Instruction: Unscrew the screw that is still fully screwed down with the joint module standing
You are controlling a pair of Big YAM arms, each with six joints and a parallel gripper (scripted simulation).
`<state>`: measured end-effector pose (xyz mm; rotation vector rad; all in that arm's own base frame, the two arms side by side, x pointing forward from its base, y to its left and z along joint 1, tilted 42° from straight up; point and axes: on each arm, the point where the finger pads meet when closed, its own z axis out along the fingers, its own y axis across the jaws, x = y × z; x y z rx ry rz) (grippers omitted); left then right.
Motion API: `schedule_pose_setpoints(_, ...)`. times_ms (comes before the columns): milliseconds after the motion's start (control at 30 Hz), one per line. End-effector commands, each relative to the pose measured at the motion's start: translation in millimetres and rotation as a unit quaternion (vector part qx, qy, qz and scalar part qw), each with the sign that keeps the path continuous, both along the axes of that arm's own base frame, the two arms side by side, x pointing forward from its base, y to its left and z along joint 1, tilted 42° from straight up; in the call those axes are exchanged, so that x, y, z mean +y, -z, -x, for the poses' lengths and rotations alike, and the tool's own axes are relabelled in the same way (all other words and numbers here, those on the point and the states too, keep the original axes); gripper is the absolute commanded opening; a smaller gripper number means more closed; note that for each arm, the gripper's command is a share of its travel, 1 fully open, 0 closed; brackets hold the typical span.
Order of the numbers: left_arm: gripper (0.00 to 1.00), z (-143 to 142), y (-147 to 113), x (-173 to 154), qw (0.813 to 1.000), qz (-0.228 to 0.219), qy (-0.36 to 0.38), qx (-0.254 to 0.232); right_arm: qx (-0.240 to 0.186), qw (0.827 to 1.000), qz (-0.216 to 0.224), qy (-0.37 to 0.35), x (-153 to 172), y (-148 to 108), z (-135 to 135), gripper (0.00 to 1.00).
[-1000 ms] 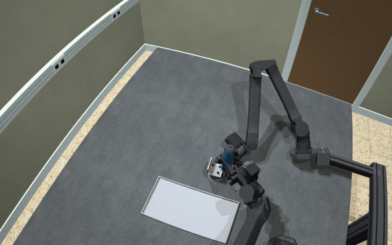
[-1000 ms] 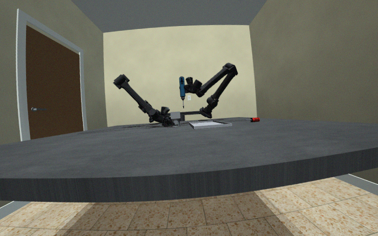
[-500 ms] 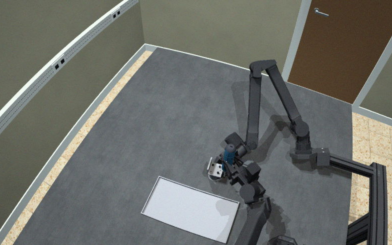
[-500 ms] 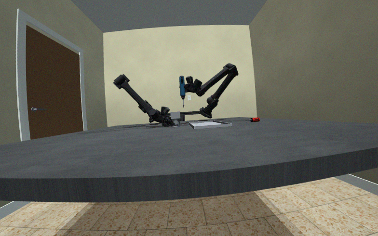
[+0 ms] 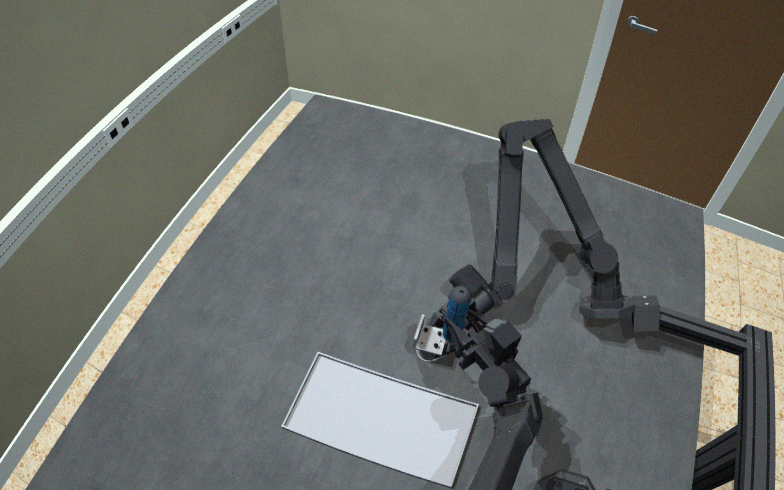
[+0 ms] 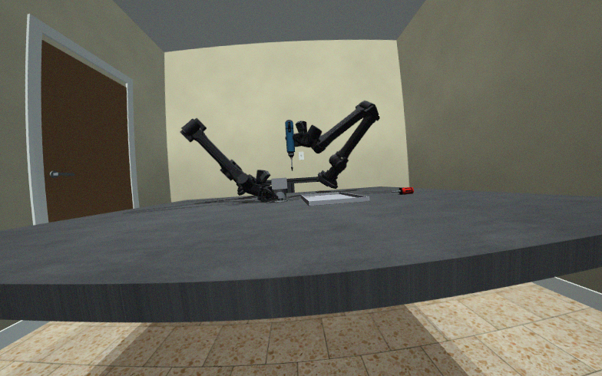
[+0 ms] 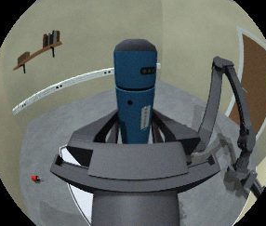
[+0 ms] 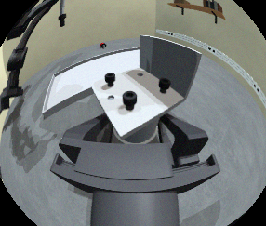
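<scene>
Over the table in the top view, I've got the driver (image 5: 458,309) (image 6: 289,137) (image 7: 135,69) in the left gripper (image 5: 453,328) (image 6: 292,138) (image 7: 136,126), beside the bracket (image 5: 431,340) (image 6: 279,183) (image 8: 140,99). Tray (image 5: 382,375) (image 6: 335,202) (image 8: 71,106) near.

Exterior: driver near upright, bit down, clear of the bracket; likely held so for a straight press. Module (image 6: 281,196) (image 8: 142,139) stands, bracket on top. Red tool (image 6: 406,190) (image 7: 35,179) (image 8: 102,45) lies off past the tray.

Left wrist: fingers part-open, closed round the barrel. Pale label (image 7: 145,117) on it, unreadable; no brand I can make out.

Right wrist: my right gripper (image 5: 437,321) (image 6: 271,193) (image 8: 136,133) has its fingers fairly wide round the module, presumably because it's loose and would spin. Three black screws (image 8: 129,98) on the bracket; can't tell which is fully down. No writing.
</scene>
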<state>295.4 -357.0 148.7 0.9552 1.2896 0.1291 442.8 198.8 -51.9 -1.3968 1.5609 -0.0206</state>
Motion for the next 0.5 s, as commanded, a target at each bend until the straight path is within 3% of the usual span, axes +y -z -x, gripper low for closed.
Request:
schedule_pose_setpoints(0,0.42,-0.8,-22.6,-30.6,0.999,0.031,0.018,-0.011,-0.006,1.0,-0.004,-0.001,3.0,-4.4,-1.8,0.59)
schedule_pose_setpoints(133,0.42,-0.7,-24.6,-30.5,0.999,0.033,0.018,-0.012,-0.006,1.0,-0.004,-0.001,3.0,-4.4,-1.8,0.59)
schedule_pose_setpoints(200,0.42,-17.2,-29.1,-16.2,0.999,0.039,-0.006,-0.006,-0.006,1.0,-0.004,-0.001,3.0,-4.4,-1.8,0.59)
schedule_pose_setpoints(467,0.42,-36.8,-26.7,1.0,0.998,0.049,-0.036,0.026,-0.006,1.0,-0.004,-0.001,3.0,-4.4,-1.8,0.59)
